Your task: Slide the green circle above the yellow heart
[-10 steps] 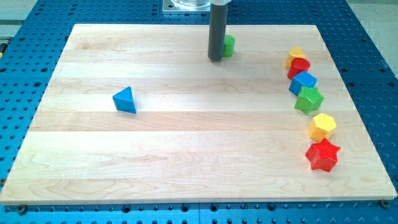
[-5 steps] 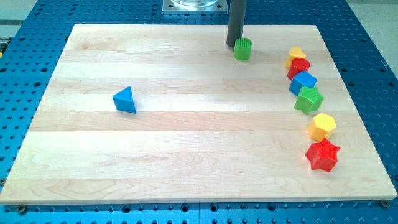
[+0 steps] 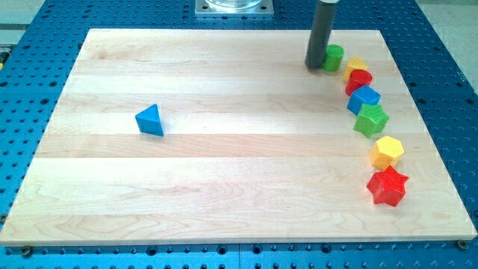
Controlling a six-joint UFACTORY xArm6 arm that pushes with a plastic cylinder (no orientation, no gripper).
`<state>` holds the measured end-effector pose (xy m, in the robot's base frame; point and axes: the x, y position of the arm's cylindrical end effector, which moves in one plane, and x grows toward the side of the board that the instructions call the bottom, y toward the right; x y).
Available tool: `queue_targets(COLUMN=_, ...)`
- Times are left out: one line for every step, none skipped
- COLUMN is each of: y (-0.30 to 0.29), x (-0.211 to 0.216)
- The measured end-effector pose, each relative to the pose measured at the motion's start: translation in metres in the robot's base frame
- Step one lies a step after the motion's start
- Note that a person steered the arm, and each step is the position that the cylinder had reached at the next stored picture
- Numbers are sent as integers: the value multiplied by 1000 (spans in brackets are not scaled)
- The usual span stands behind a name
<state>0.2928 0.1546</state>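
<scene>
Nearest the view's bottom, at 4 o'clock on the wooden board [image 3: 224, 187], a red star [image 3: 387, 186] is being seen, with a yellow block [image 3: 387, 152], shape unclear, just above it. At 9 o'clock, well apart, a blue triangle [image 3: 150, 120] is lying alone. Moving farther up the right side, a green block [image 3: 370, 119], a blue block [image 3: 364, 98] and a red block [image 3: 358, 80] are being crowded together, each partly covering the next. The yellow heart [image 3: 353, 67] is partly being hidden behind the red block. At 1 o'clock, the green circle [image 3: 333, 57] is being touched on its left by my tip [image 3: 317, 66]; no jaws are carried. The rod's top is being cut off.
</scene>
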Motion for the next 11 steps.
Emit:
queue_targets(y=6, x=0)
queue_targets(y=17, x=0)
queue_targets(y=27, x=0)
queue_targets(y=27, x=0)
queue_targets(y=3, x=1)
queue_targets(y=-71, x=6)
queue_targets(y=-146, x=16)
queue_targets(y=-211, x=32)
queue_targets(y=-254, x=53)
queue_targets(y=-269, x=95)
queue_targets(y=-280, x=107)
